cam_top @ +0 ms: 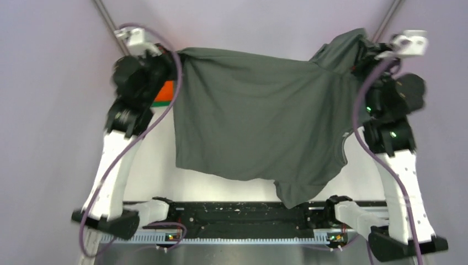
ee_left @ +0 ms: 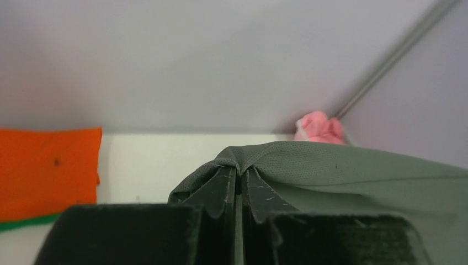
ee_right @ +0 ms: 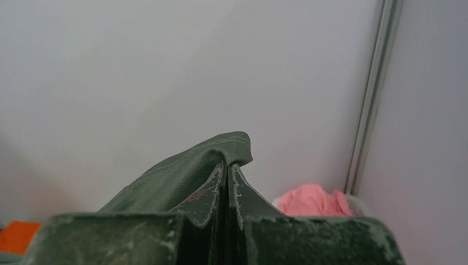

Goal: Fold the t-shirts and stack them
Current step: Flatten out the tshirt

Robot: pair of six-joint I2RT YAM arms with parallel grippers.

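Grey t-shirt (cam_top: 259,116) hanging spread above the worktop (cam_top: 157,171), one top corner pinched in the left fingers (ee_left: 223,193), the other in the right fingers (ee_right: 208,194); best lowered evenly, top edge taut, to lie flat.

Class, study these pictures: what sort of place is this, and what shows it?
Most likely a robot test bench in a lab. A left arm and a right arm bolted to a white table hold up a dark grey t-shirt, and plain walls with metal poles box it in.
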